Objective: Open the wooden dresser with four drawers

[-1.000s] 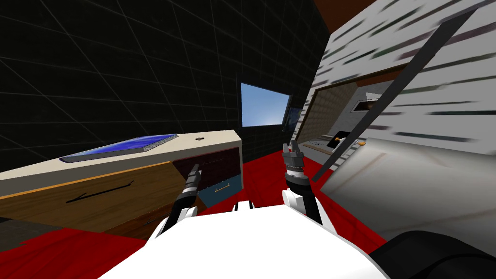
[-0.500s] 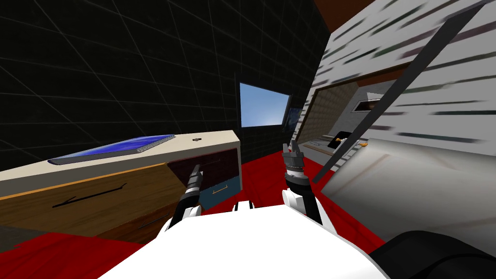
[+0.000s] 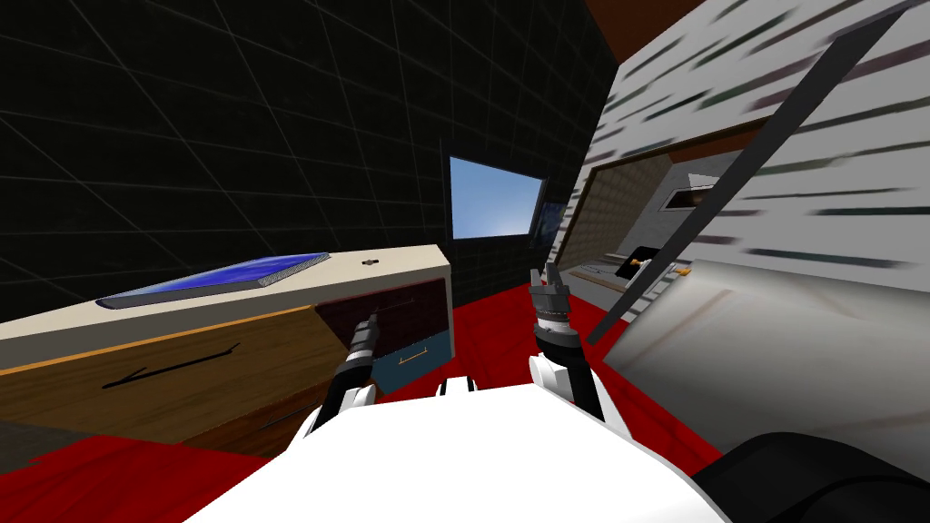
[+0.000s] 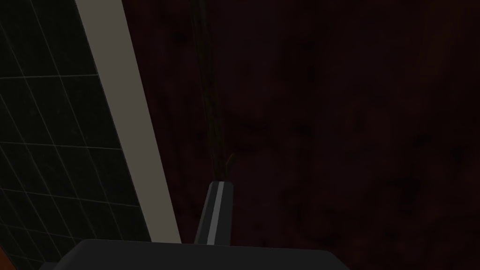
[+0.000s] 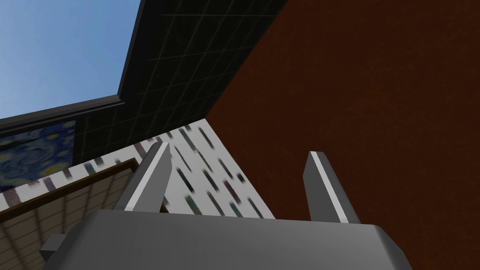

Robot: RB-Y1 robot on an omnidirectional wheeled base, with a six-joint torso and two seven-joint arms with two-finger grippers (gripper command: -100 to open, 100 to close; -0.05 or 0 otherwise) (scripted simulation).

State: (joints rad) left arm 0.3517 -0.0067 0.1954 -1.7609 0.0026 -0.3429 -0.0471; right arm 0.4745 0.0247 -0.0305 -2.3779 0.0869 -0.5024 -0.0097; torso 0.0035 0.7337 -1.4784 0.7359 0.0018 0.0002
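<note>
Where the left arm stretches forward and slightly down from the shoulder, its left gripper meets the wooden dresser with beige top, which stands to the robot's front left on a red floor.

- Drawer fronts, four counted: one dark red-brown front, one blue-grey front beneath it with a short gold pull, one large light-wood front with a black pull standing proud of the others, and one darker wood front below that.
- Left gripper: both fingers drawn together into a single narrow blade, tips closed at the thin dark bar handle of the red-brown front.
- Right gripper: one, forearm raised in front of the chest and pointing upward – fingers spread wide, nothing between them.
- On the dresser top: one flat blue pad with grey edge; one small dark object, too small to identify.
- Beyond: one sky-blue window.
</note>
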